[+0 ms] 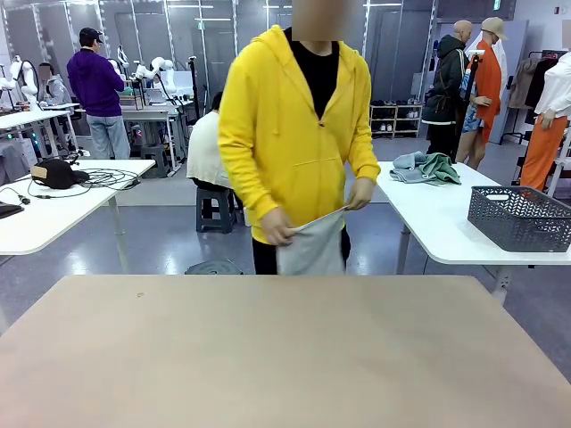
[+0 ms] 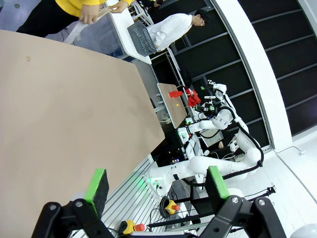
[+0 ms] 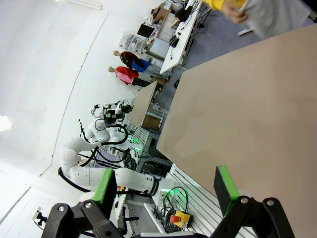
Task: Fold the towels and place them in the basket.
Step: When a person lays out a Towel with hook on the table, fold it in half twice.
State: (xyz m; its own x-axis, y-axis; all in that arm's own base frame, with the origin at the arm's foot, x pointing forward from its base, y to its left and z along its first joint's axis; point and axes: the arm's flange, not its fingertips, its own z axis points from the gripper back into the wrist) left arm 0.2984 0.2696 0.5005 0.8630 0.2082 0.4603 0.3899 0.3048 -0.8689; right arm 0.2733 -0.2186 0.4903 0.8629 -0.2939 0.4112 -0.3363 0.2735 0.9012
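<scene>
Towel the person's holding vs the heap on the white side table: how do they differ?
Colour: the held towel is light grey; the heaped towels are green and grey-blue.
Pose: the held towel hangs spread between the person's hands past the tan table's far edge; the heaped towels lie crumpled on the white table.
Shared: neither is in the basket.

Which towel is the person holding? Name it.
The off-white towel, held by the person; the green towel and grey-blue towel lie heaped on the white side table.
</scene>
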